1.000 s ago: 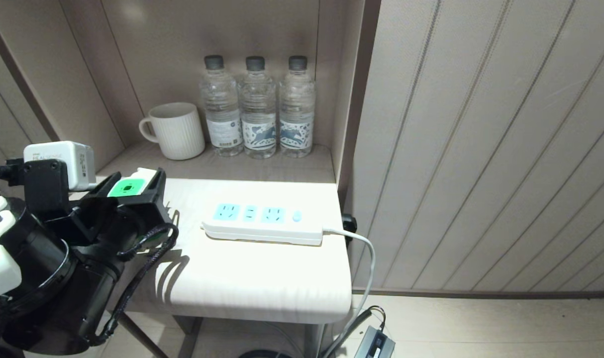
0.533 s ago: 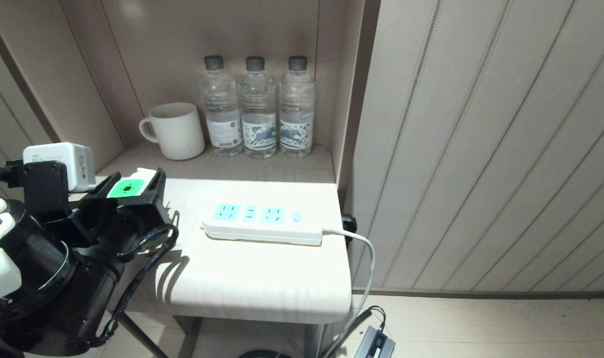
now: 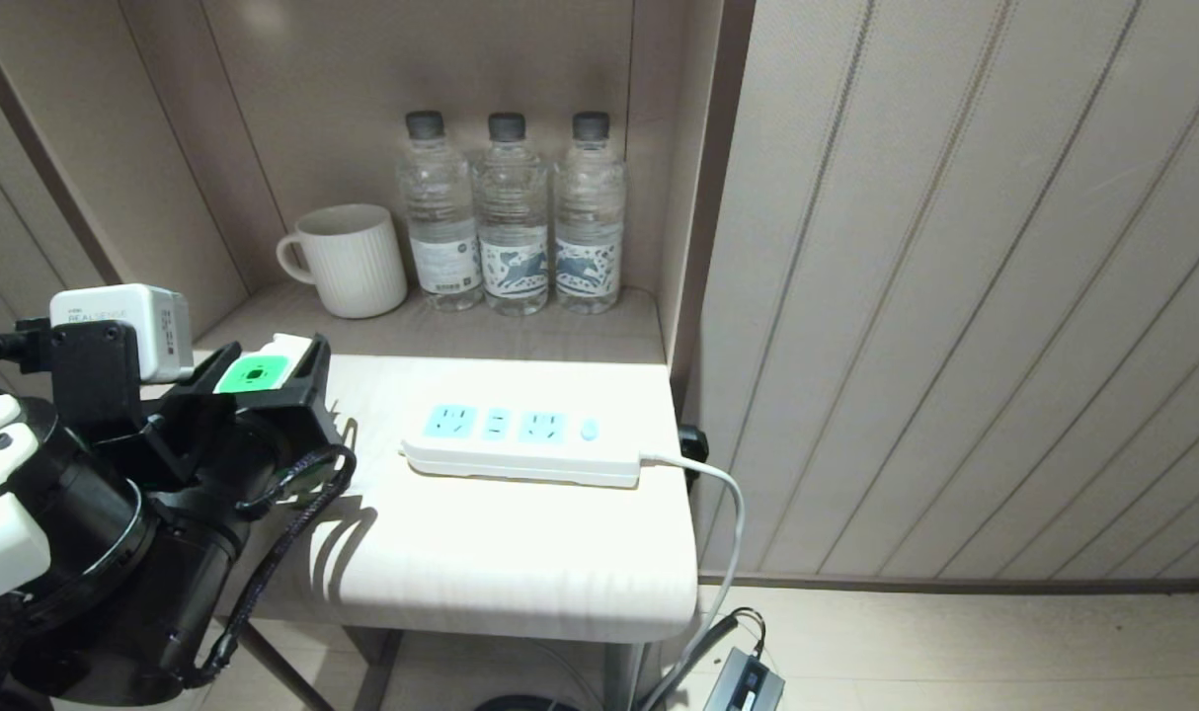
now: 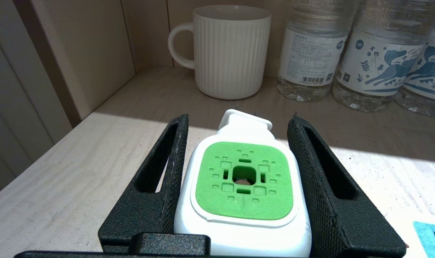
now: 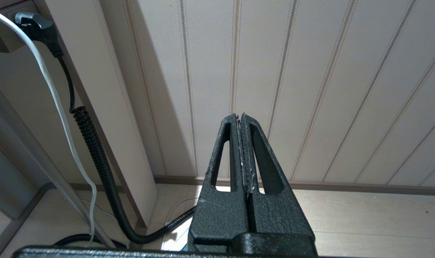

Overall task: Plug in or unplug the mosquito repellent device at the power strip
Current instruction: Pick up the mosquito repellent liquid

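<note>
Gripping the mosquito repellent device (image 4: 240,182) between both fingers, the left tool (image 3: 264,380) sits left of the power strip (image 3: 520,444), near the tabletop (image 3: 481,553) edge. Sockets on the strip look vacant, so plugging in seems the step: carry it right toward the strip, line prongs over a socket, press straight. White mug (image 3: 348,259) and three water bottles (image 3: 509,212) stand behind the strip in a panelled alcove. Right tool (image 5: 242,157) pinched closed, empty, low beside the wall.
</note>
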